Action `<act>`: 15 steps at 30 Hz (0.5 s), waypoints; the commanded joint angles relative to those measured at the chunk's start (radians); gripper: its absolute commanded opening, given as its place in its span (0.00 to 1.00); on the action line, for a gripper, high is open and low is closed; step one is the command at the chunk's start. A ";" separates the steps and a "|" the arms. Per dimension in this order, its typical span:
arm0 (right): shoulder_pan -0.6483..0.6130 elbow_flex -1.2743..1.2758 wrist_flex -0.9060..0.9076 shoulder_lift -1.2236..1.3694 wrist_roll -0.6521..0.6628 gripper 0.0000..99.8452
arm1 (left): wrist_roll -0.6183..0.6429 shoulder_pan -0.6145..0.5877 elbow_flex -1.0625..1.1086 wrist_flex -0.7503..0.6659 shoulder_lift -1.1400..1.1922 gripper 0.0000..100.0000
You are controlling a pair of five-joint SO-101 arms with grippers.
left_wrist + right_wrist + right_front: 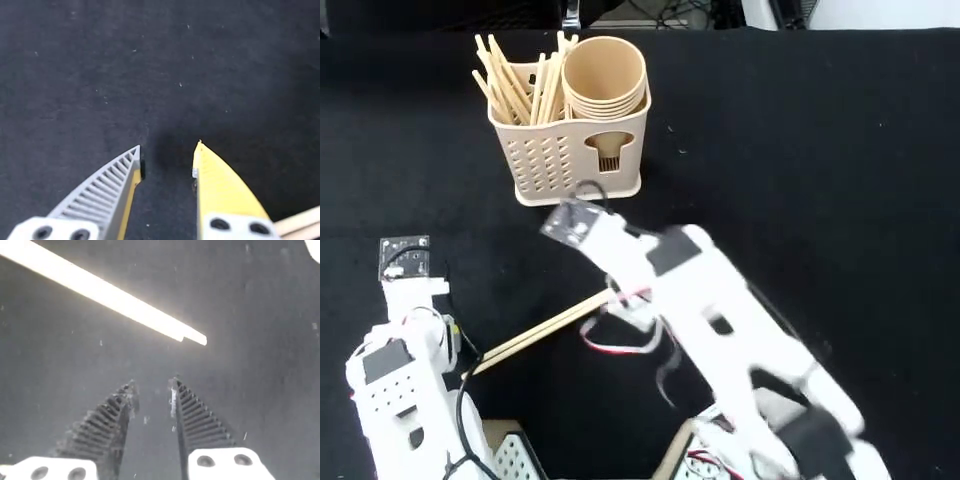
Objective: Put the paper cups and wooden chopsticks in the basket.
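Two white arms stand at the near edge of the black cloth table. The left gripper, at seven o'clock, hangs spread and empty over the cloth. The right gripper, nearer the middle, has its fingers slightly parted, grasping nothing. A loose pair of pale wooden chopsticks lies flat between the arms, pointing toward two o'clock. Farther off, at eleven o'clock, the beige perforated plastic basket stands upright, a stack of tan paper cups in its three o'clock compartment, a bundle of wooden chopsticks in the nine o'clock one
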 commanded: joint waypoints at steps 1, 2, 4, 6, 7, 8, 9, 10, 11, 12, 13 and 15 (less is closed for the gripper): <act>-0.066 -0.140 -0.023 0.170 0.038 0.12 | 0.000 -0.012 -0.004 -0.017 -0.012 0.18; -0.094 -0.157 -0.023 0.202 0.052 0.12 | 0.002 -0.012 -0.004 -0.017 -0.012 0.18; -0.147 -0.186 -0.023 0.252 0.061 0.12 | 0.003 -0.012 -0.002 -0.017 -0.012 0.18; -0.176 -0.208 -0.023 0.291 0.063 0.12 | 0.046 -0.012 -0.001 -0.017 -0.012 0.18; -0.180 -0.213 -0.023 0.308 0.064 0.12 | 0.072 -0.012 -0.001 -0.017 -0.012 0.18; -0.180 -0.219 -0.025 0.323 0.066 0.13 | 0.087 -0.012 -0.001 -0.017 -0.012 0.18; -0.178 -0.219 -0.028 0.332 0.068 0.14 | 0.097 -0.012 -0.001 -0.017 -0.012 0.18; -0.178 -0.219 -0.029 0.343 0.078 0.17 | 0.095 -0.012 -0.002 -0.017 -0.012 0.18; -0.181 -0.220 -0.029 0.352 0.089 0.20 | 0.095 -0.012 -0.002 -0.017 -0.012 0.18; -0.183 -0.231 -0.031 0.363 0.091 0.22 | 0.095 -0.012 -0.002 -0.017 -0.012 0.18; -0.183 -0.245 -0.031 0.372 0.091 0.23 | 0.095 -0.012 -0.002 -0.017 -0.012 0.18; -0.178 -0.277 -0.031 0.387 0.092 0.23 | 0.095 -0.012 -0.002 -0.017 -0.012 0.18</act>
